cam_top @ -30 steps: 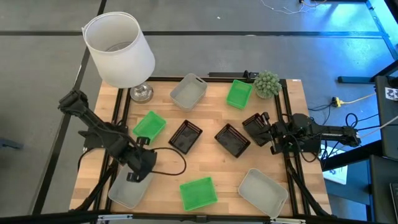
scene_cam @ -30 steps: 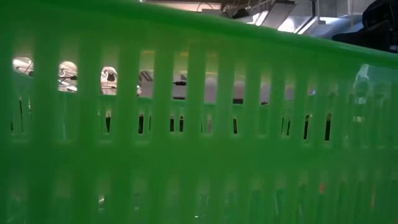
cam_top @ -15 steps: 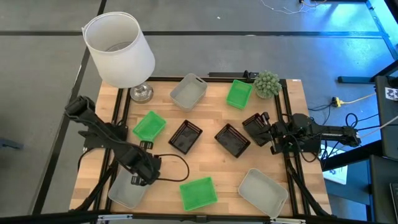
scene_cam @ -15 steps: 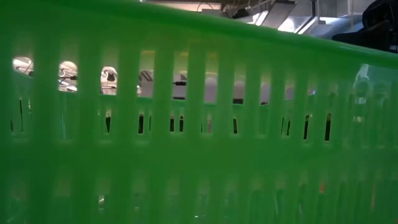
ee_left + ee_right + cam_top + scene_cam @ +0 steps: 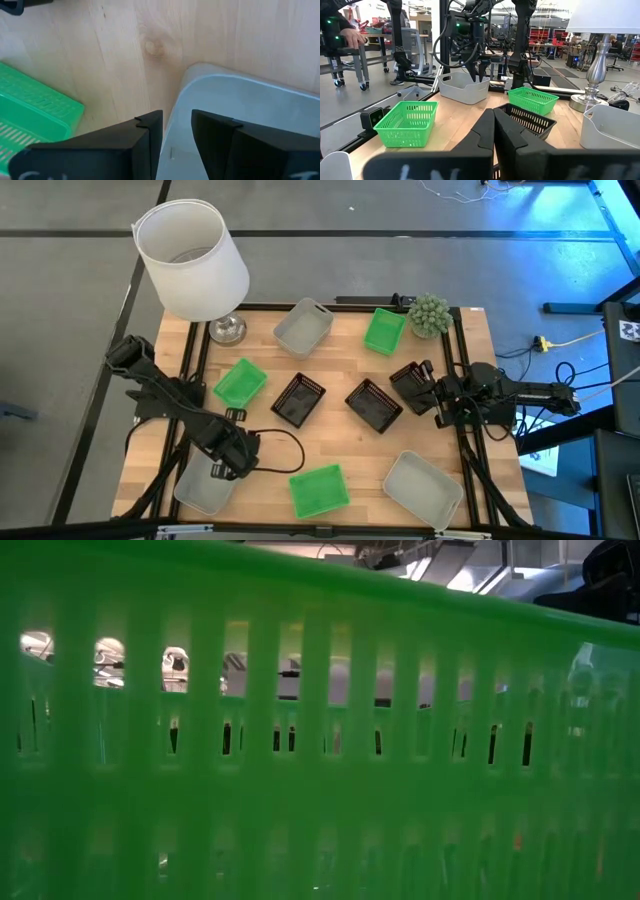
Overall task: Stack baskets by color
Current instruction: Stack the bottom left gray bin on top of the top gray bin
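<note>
Nine baskets lie on the wooden table: green ones (image 5: 240,382) (image 5: 385,330) (image 5: 319,490), black ones (image 5: 299,399) (image 5: 373,404) (image 5: 412,385), and grey-white ones (image 5: 303,327) (image 5: 423,488) (image 5: 205,485). My left gripper (image 5: 228,463) points down, open, at the near-left grey-white basket (image 5: 240,100). One finger (image 5: 147,132) stands outside its far-right wall (image 5: 176,120) and the other (image 5: 215,127) inside. My right gripper (image 5: 494,125) waits shut and level at the table's right edge, next to a black basket. A green basket's slotted wall (image 5: 320,740) fills the low view.
A lamp with a large white shade (image 5: 192,260) and a metal base (image 5: 227,330) stands at the far left corner. A fuzzy green plant ball (image 5: 429,313) sits at the far right. A black cable (image 5: 280,442) loops from my left arm over the table.
My left gripper has come down toward the table's near edge onto the near-left grey-white basket and now straddles its wall; in the last half second it has kept still. No basket has moved.
</note>
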`<state>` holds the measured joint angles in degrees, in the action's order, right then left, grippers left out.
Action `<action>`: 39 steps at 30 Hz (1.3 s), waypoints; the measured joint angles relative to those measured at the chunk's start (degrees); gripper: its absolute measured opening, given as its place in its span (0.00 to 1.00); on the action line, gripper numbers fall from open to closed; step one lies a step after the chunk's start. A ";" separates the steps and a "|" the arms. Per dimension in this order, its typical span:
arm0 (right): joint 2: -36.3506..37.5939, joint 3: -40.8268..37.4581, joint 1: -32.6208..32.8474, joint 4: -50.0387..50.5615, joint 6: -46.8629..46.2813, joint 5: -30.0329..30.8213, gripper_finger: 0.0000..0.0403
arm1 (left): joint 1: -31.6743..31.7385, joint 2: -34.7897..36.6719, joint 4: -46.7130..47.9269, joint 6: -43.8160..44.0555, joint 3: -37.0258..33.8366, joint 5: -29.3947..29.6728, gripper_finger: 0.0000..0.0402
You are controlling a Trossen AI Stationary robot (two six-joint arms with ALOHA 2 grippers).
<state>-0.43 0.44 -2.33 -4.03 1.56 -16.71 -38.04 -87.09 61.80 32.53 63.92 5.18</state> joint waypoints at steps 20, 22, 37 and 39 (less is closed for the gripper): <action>0.02 -0.01 -0.02 0.02 0.09 0.00 0.00 | 0.15 0.04 -5.97 3.35 -6.20 -0.16 0.23; 0.00 -0.01 0.00 0.02 0.11 0.00 0.00 | 0.15 0.04 -7.25 3.34 -7.61 0.02 0.23; 0.00 0.00 -0.02 0.04 0.18 0.04 0.00 | 5.37 0.20 -14.47 4.44 -10.50 -3.43 0.01; 0.00 -0.01 -0.02 0.04 -0.22 0.03 0.00 | 6.75 0.35 -14.37 4.24 -9.96 -3.35 0.00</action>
<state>-0.43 0.43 -2.35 -3.99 1.35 -16.68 -31.29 -86.74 47.43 36.77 53.96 1.83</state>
